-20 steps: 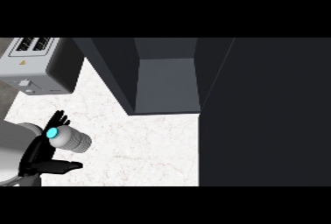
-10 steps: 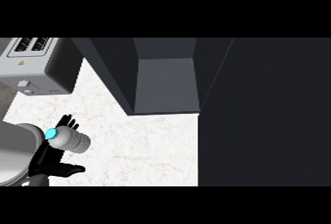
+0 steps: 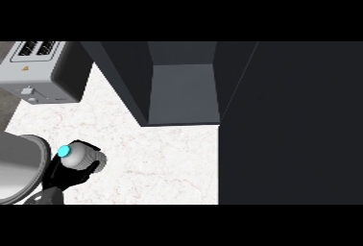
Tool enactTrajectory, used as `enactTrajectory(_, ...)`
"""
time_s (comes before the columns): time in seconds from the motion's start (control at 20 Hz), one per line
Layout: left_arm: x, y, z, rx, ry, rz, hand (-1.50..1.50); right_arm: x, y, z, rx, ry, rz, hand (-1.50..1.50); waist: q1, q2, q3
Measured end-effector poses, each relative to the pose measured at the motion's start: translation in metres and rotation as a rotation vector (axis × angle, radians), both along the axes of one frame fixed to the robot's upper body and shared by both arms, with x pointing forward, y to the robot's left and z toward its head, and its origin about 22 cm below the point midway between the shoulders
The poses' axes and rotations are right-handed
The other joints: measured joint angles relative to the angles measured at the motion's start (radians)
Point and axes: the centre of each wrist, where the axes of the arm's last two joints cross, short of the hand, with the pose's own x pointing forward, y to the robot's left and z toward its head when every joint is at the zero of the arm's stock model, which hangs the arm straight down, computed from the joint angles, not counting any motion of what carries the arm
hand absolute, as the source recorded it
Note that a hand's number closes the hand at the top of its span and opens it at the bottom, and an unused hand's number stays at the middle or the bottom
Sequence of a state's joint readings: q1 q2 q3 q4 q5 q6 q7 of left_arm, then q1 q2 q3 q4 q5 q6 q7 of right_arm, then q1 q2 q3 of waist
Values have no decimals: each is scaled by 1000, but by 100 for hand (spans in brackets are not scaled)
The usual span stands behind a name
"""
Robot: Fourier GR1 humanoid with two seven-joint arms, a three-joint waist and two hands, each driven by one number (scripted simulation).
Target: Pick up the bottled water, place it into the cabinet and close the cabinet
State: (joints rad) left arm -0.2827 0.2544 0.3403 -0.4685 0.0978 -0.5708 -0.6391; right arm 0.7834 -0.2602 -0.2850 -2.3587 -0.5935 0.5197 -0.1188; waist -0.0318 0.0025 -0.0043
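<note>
The counter [image 3: 163, 153] is finished as pale stone, mottled white with faint reddish veins, and is seen as matt and slightly grainy. The cabinet [image 3: 183, 91] is made of smooth dark grey panels, painted or laminated by the look, and no gloss is shown on them; its door [image 3: 291, 125] is given the same flat, near-black finish. The toaster [image 3: 42, 77] is clad in light grey metal with a dull satin surface. The bottle [image 3: 89, 161] is formed of ribbed, translucent grey plastic and is topped by a smooth cyan cap [image 3: 65, 151]. The hand [image 3: 56, 178] is covered in matt black, and the forearm [image 3: 16, 166] is shelled in smooth grey with a soft sheen.
</note>
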Motion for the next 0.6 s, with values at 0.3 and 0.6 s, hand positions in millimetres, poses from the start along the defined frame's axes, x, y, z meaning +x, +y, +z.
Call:
enactTrajectory(0.3, 5, -8, -2, -23, -16, 35, 150, -7, -3, 0, 1, 6, -5, -150, -1, -1, 0)
enactTrajectory(0.6, -3, -14, -9, -24, -85, 207, 150, -9, -5, 1, 5, -2, -15, -150, 11, -3, 1)
